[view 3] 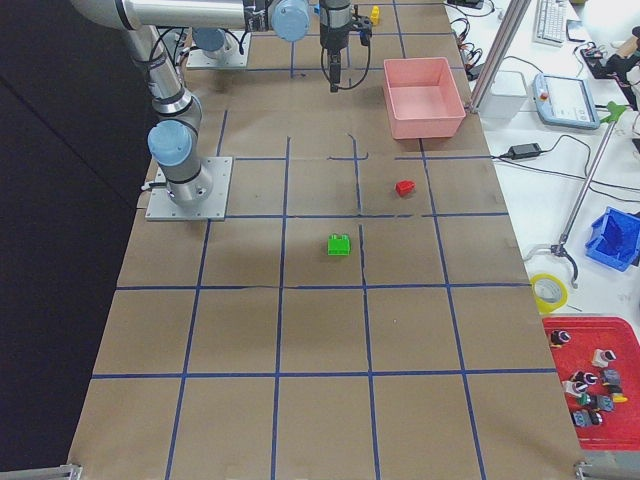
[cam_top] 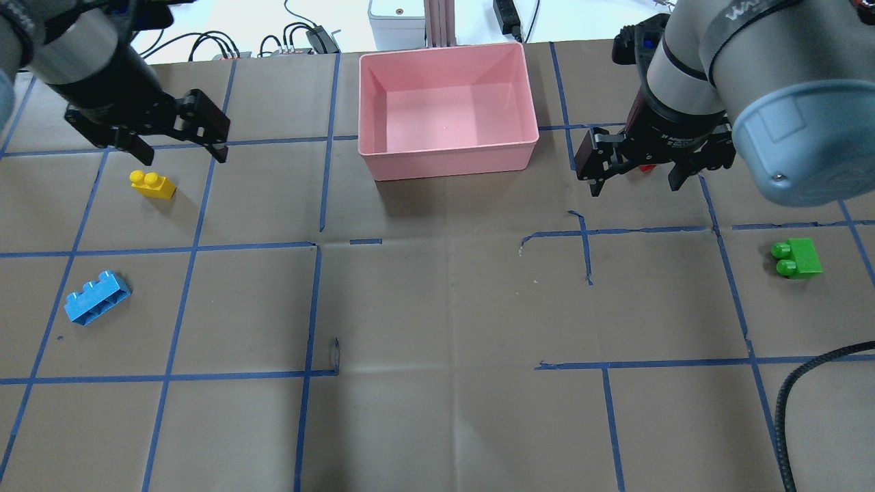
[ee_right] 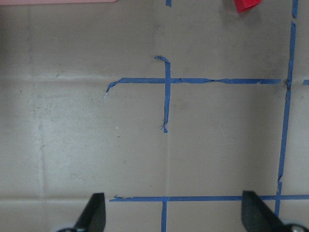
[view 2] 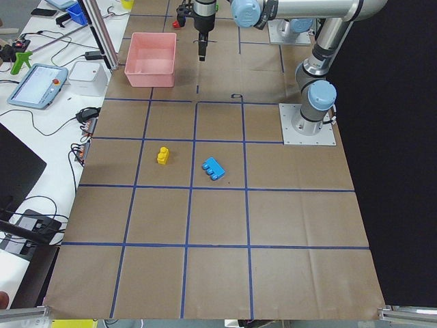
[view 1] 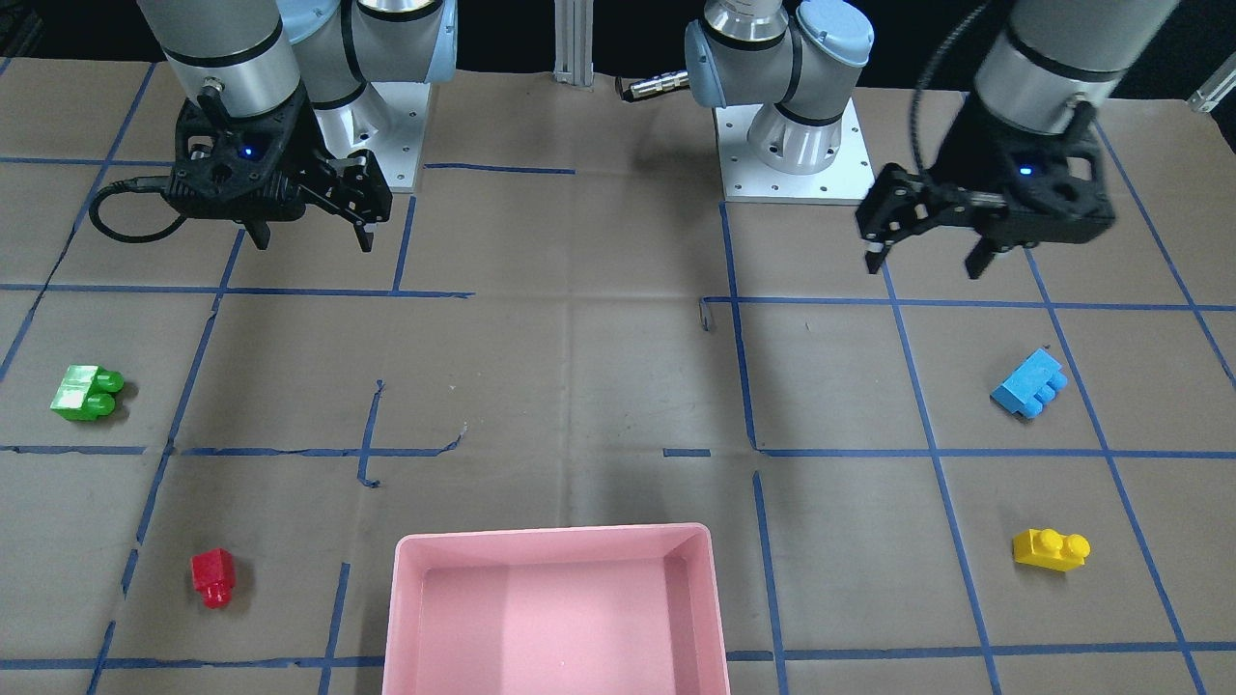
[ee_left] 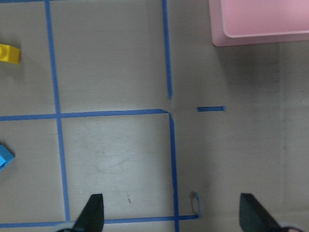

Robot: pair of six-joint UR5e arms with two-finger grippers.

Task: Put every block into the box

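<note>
Left hand spread wide and empty, hanging above the counter on the side of the yellow block and the blue block. Right hand likewise wide, holding nothing, on the side of the green block and the red block. All four blocks loose on the counter, well apart from one another, none touching a hand. Box empty, at the middle of the counter's far edge from the robot, between the red and yellow blocks. By the look of it, nothing of the task done yet.

Likely trouble from here:
- **Green block:** on its side, studs pointing sideways. Could slip or flick away if pinched across the round studs.
- **Blue block:** askew to the tape lines. Calls for a wrist turn first, or risks catching only the corners.
- **Red block:** smallest of the four. Easily shoved aside by a fingertip landing on it rather than beside it.
- **Both arms:** bound for one box. Could clash above it if sent together.
- **Release:** might bounce a block over the rim if let go too near a wall.
</note>
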